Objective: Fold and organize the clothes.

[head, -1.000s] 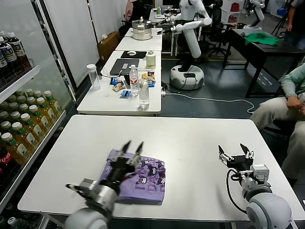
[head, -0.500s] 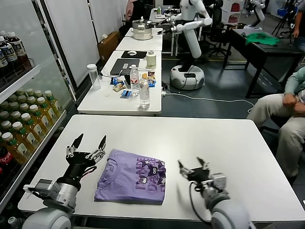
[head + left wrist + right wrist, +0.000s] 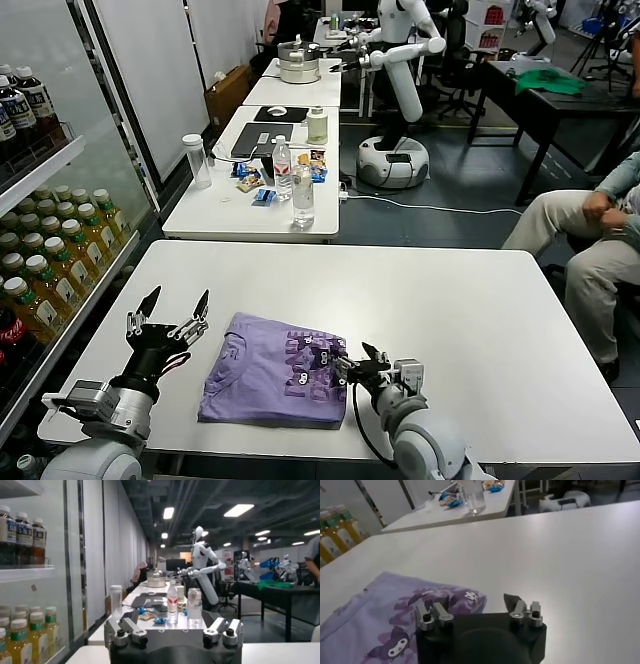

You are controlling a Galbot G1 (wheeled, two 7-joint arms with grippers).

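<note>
While folded shirt lies ready: step in hand judged as tidying or shifting the folded bundle, with right arm leading

Shirt: lavender T-shirt (image 3: 278,383) folded into a neat rectangle, print side up, lying flat on the white tabletop (image 3: 450,300) toward its near edge, left of centre; collar end facing the left arm; in the right wrist view the printed corner (image 3: 410,612) sits just ahead of the tool

Right gripper: right gripper (image 3: 366,361) low over the tabletop, right at the shirt's right edge; fingers (image 3: 430,615) apart, one appearing to overlap the cloth, the other over bare tabletop; touching or just above, cannot tell

Left gripper: left gripper (image 3: 168,317) raised just beside the shirt's left edge, clear of the cloth; fingers (image 3: 200,303) spread wide, holding nothing; wrist view looking out at the room, not at the shirt

How to do it well: keep right fingers flat and low so the whole stack is caught, not just the top layer; take all layers at the edge together; move slowly to avoid unfolding; bring the left arm down to steady the far edge if sliding

Risk: top layer peeling back; bundle skewing toward the tabletop's near edge
</note>
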